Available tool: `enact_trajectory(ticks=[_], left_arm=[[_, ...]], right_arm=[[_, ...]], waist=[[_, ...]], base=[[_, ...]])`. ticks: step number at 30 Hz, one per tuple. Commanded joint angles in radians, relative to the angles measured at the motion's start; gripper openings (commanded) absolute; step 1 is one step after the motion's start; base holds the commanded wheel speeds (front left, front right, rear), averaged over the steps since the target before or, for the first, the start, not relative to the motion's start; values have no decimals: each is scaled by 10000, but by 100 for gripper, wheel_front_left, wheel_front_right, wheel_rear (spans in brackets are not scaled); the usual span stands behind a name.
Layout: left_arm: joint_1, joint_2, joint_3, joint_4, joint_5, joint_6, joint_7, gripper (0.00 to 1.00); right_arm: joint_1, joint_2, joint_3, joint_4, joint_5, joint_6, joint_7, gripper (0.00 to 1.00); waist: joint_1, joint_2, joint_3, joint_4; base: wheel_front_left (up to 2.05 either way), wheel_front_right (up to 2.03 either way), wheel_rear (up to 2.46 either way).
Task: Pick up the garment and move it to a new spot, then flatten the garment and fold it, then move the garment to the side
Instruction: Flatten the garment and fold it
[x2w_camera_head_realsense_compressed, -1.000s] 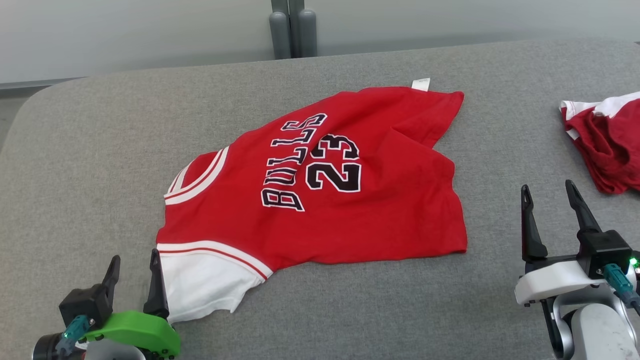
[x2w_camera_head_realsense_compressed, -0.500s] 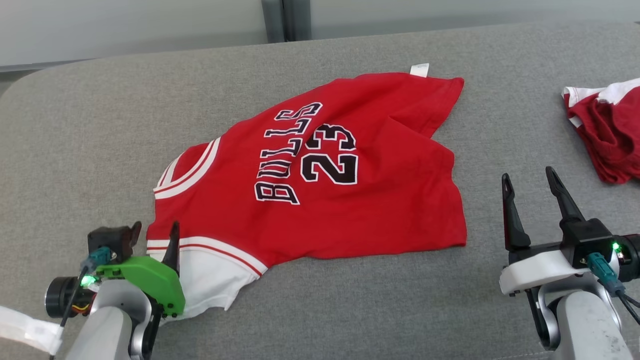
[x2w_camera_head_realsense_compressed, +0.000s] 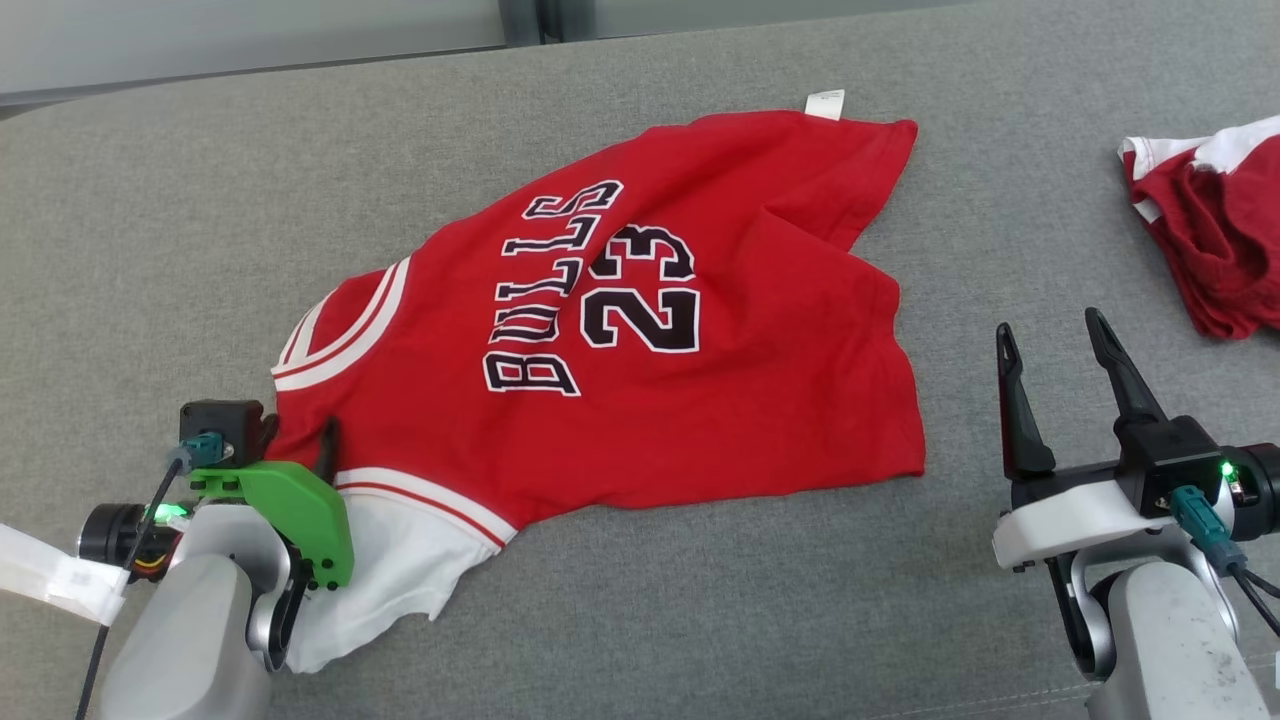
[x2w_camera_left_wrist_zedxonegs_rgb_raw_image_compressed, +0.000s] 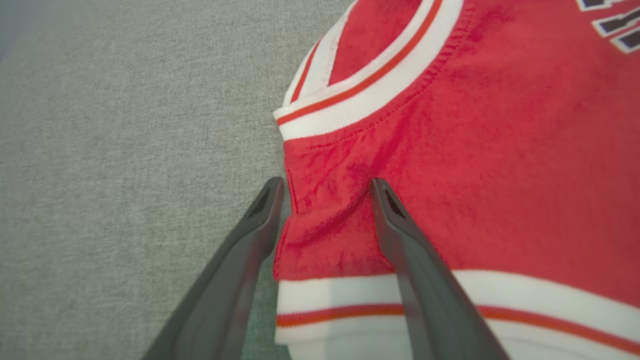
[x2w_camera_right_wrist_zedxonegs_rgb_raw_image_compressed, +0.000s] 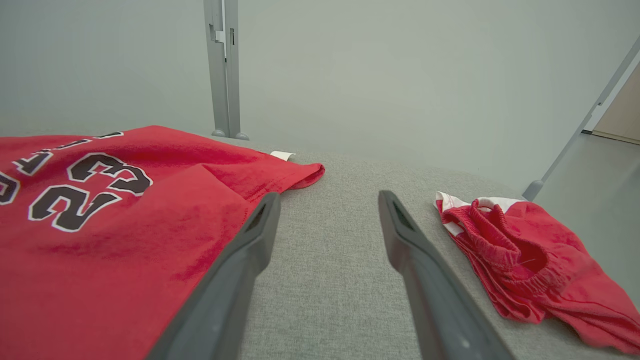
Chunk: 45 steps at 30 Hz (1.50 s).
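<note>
Left jaws: the left gripper (x2w_camera_left_wrist_zedxonegs_rgb_raw_image_compressed: 325, 182) had its two fingers apart, astride the jersey's shoulder edge. One finger was over bare table just beside the cloth and the other was over red fabric, with a small ridge of cloth between them. Nothing was pinched yet.
Right jaws: the right gripper (x2w_camera_head_realsense_compressed: 1065, 400) was spread wide and empty, just beside the jersey's right-hand edge and not touching it.
Garment position: the jersey (x2w_camera_head_realsense_compressed: 700, 400) lay printed side up and skewed near the middle of the grey padded table (x2w_camera_head_realsense_compressed: 150, 250). Its collar band (x2w_camera_head_realsense_compressed: 340, 335) was toward the left gripper and its white sleeve (x2w_camera_head_realsense_compressed: 400, 560) was at the near left corner.
Creases: a diagonal fold crossed the upper right part, below the white tag (x2w_camera_head_realsense_compressed: 826, 103).
Handling (judgement): soft, light and limp. It would probably sag on lifting, drag on the textured cover, and slip from a shallow pinch.
Hold points (judgement): left, the shoulder between collar band and sleeve. Right, the opposite side near the hem corner, so that the cloth hangs spread.
Hidden: in the head view the green mount (x2w_camera_head_realsense_compressed: 290, 500) partly covered the left fingers, and fingertip contact with the table could not be told. The left arm covered part of the sleeve. A second sleeve could not be made out.
Cut off: a second red garment (x2w_camera_head_realsense_compressed: 1215, 240), well apart from the jersey, ran off the head view's right edge.
</note>
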Motion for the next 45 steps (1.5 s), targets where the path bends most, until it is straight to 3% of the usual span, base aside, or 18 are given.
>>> enact_trajectory(ticks=[1, 13, 20, 21, 22, 23, 24, 29, 34, 45], left_arm=[[-229, 70, 32, 62, 71, 54, -247, 0], [-1248, 204, 402, 519, 123, 468, -2065, 0], [-1572, 106, 526, 742, 111, 622, -2896, 0], [-1554, 90, 536, 788, 91, 605, -2947, 6], [-1506, 60, 551, 848, 44, 569, -2996, 30], [-1457, 28, 582, 867, -12, 529, -3054, 57], [-1403, 4, 601, 876, -51, 526, -3089, 100], [-984, -98, 873, 486, -209, 527, -3233, 100], [-84, -217, 1350, -1019, -77, 608, -3246, 100], [2682, -938, 1698, -3763, 490, 593, -3244, 100]], right_arm=[[-142, -2, -30, -36, -1, -15, -47, 100], [-388, -4, -297, -38, 78, -15, -47, 100], [-517, -5, -1053, -204, 159, -15, -47, 100], [-518, -3, -1158, -222, 151, -15, -47, 100], [-512, -3, -1268, -251, 130, -15, -47, 100], [-490, -2, -1372, -264, 130, -15, -47, 100], [-471, -3, -1454, -285, 136, -15, -47, 100], [-329, -5, -1814, -409, 319, -15, -47, 100], [-100, -2, -1900, -563, 631, -15, -47, 100], [698, -5, -675, -217, 1363, -15, -47, 100]], waist=[[0, 0, 71, -3], [0, 0, 309, 39], [0, 0, 332, 9], [0, 0, 322, 8], [0, 0, 305, 4], [0, 0, 285, -1], [0, 0, 265, -4], [0, 0, 83, 24], [0, 0, -269, 142], [0, 0, -1579, 587]], base=[[0, 0, 0], [0, 0, 0], [0, 0, 0], [0, 0, 0], [0, 0, 0], [0, 0, 0], [0, 0, 0], [0, 0, 0], [0, 0, 0], [0, 0, 0]])
